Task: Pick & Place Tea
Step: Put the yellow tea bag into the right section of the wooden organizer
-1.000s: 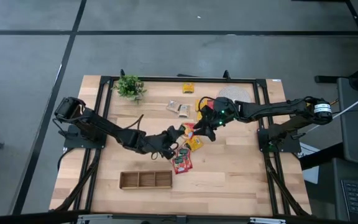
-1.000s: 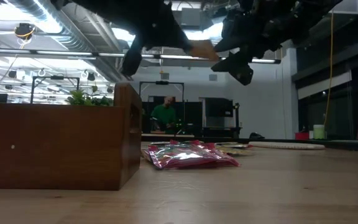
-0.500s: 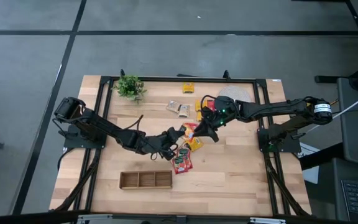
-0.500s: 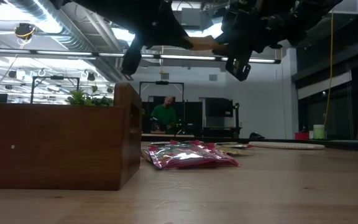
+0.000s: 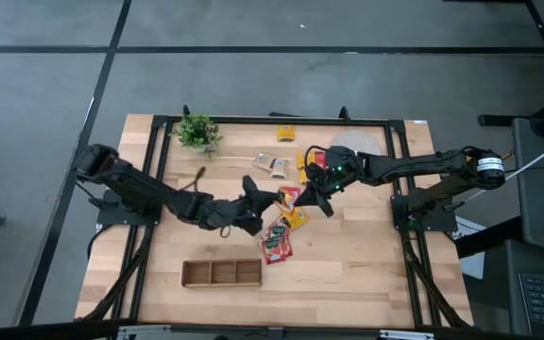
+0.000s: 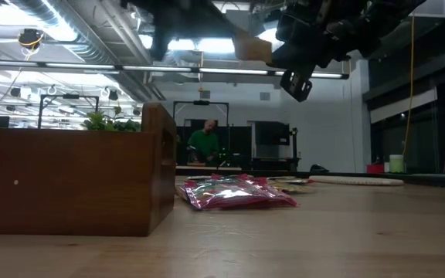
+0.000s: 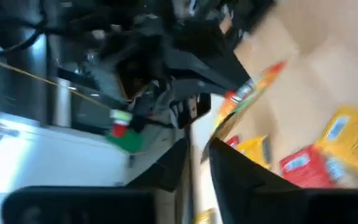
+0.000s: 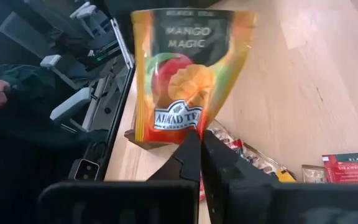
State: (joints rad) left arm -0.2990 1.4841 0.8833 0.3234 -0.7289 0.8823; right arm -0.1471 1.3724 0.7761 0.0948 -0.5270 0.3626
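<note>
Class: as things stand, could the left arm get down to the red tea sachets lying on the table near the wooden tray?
Probably yes. The left gripper hangs just beside the red paper tea sachets, with nothing lying over them. The right gripper, shut on the orange mango sachet, sits farther off.

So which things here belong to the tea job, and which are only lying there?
Belongs to the job:
- mango tea sachet, pinched by the right gripper
- red sachets
- wooden tray

Only lying there:
- small plant
- woven mat

Both claws meet above scattered tea sachets [image 5: 277, 244] near the wooden tray [image 5: 221, 273].
</note>
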